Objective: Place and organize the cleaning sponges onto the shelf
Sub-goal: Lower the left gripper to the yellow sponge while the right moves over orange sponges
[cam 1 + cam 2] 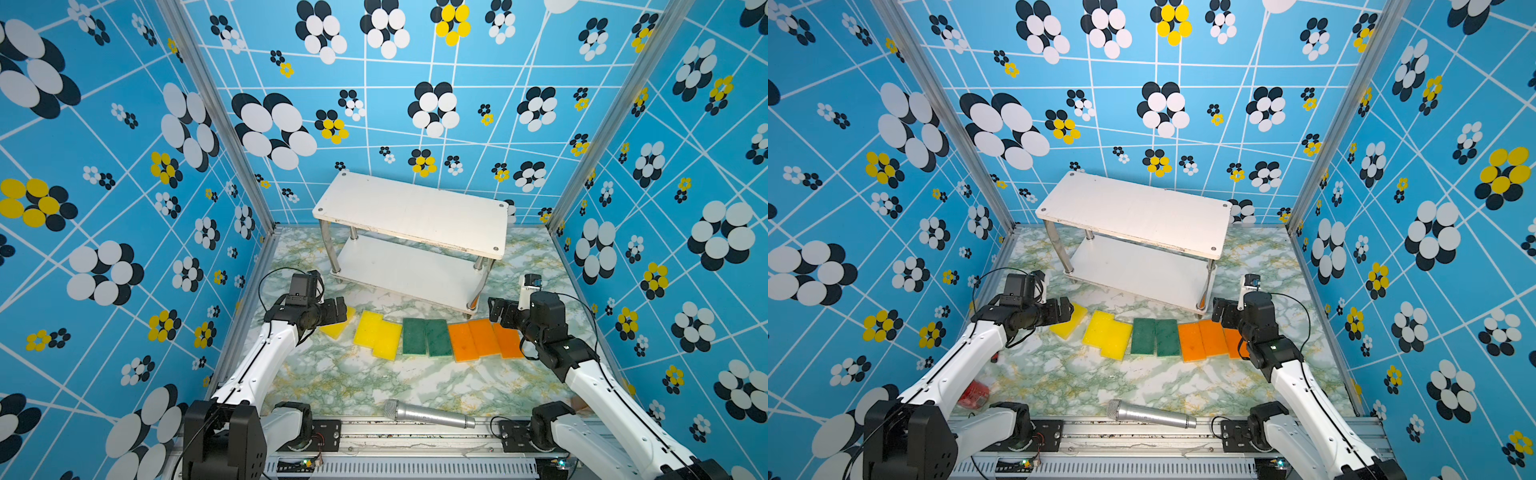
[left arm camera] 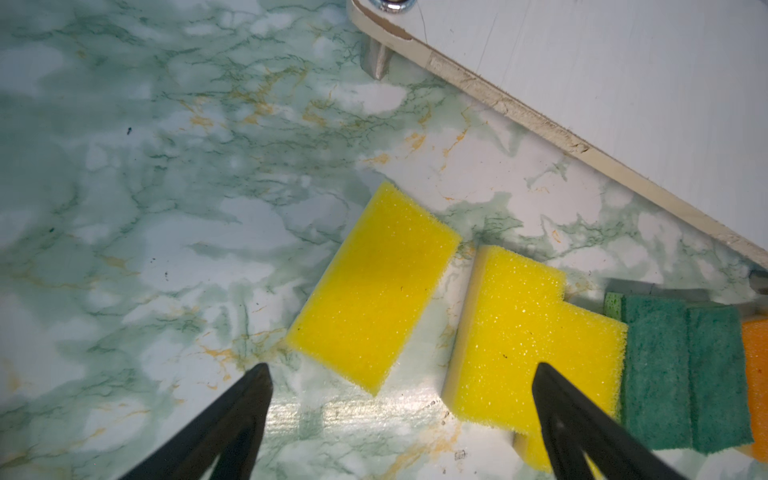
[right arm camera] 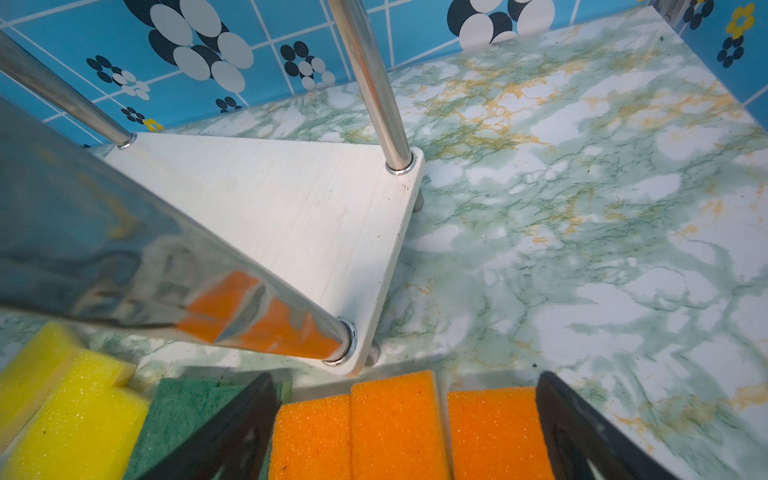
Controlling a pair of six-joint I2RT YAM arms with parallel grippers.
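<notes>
Left wrist: left gripper (image 2: 401, 368) jaws released, over flat yellow foam sponge (image 2: 374, 291)
Right gripper (image 3: 405, 375): jaws released, over flat orange foam sponges (image 3: 395, 428)

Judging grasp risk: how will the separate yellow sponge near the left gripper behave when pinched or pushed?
The separate yellow sponge looks like open-pored foam, so probably light and squashy under a pinch. It lies flat on the table, so it should not roll or tip; a push would likely slide it.
</notes>
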